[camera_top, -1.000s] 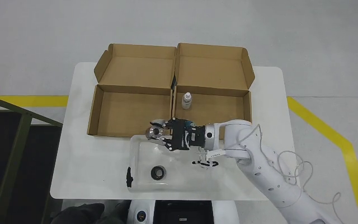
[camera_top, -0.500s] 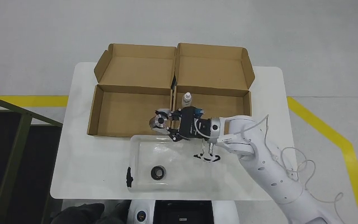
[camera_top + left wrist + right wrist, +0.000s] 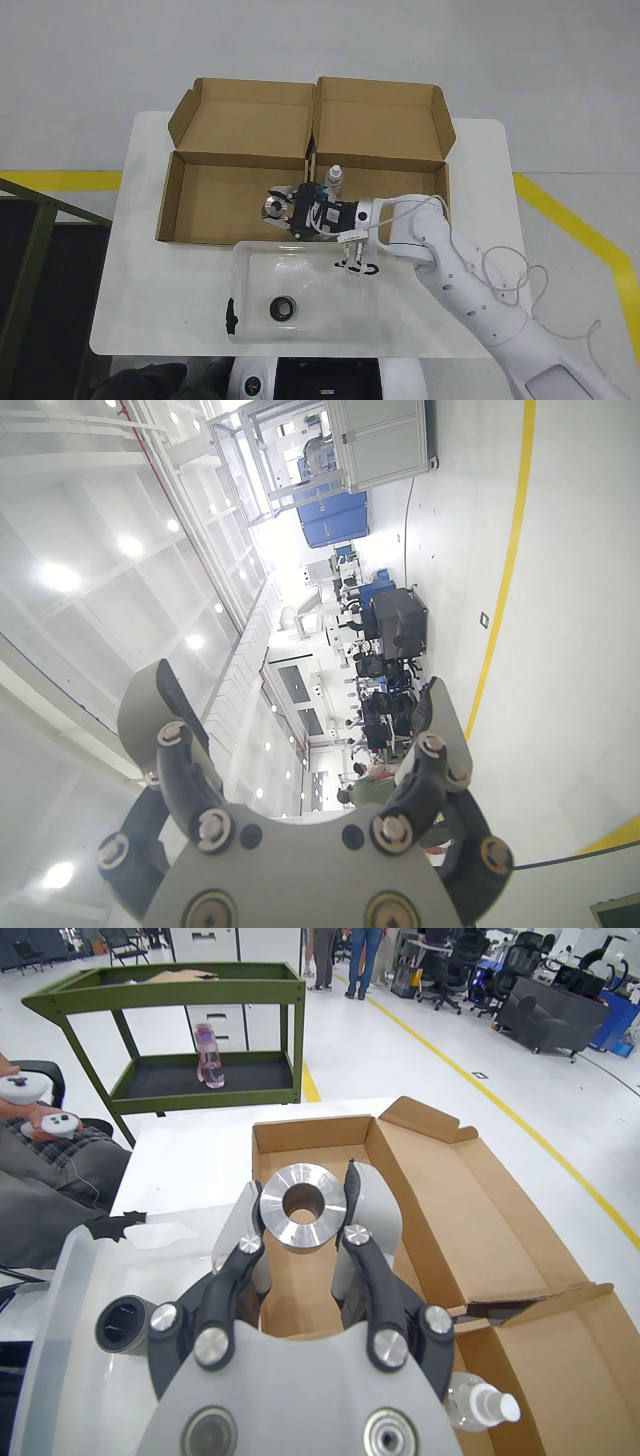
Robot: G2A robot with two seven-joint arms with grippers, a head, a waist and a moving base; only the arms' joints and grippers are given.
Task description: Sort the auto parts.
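Observation:
My right gripper (image 3: 304,1208) (image 3: 278,208) is shut on a shiny metal ring (image 3: 303,1206) (image 3: 272,207) with a round bore. It holds the ring over the near right corner of the left cardboard box (image 3: 220,205) (image 3: 310,1148). A black bearing ring (image 3: 284,308) (image 3: 122,1323) lies in the clear plastic tray (image 3: 250,262) (image 3: 75,1268) near the table's front. A white spray bottle (image 3: 334,179) (image 3: 480,1408) stands in the right cardboard box (image 3: 400,195). My left gripper (image 3: 300,695) is open, pointed up at the hall with nothing between its fingers.
Both boxes have their lids folded open toward the back. A small black piece (image 3: 230,318) (image 3: 114,1224) sits on the tray's left rim. A green cart (image 3: 165,1028) is off the table's left side, and a seated person holding controllers is at the table's front, toward the left.
The right gripper carried the metal ring from above the tray's back edge up and left, to over the left box's near right corner.

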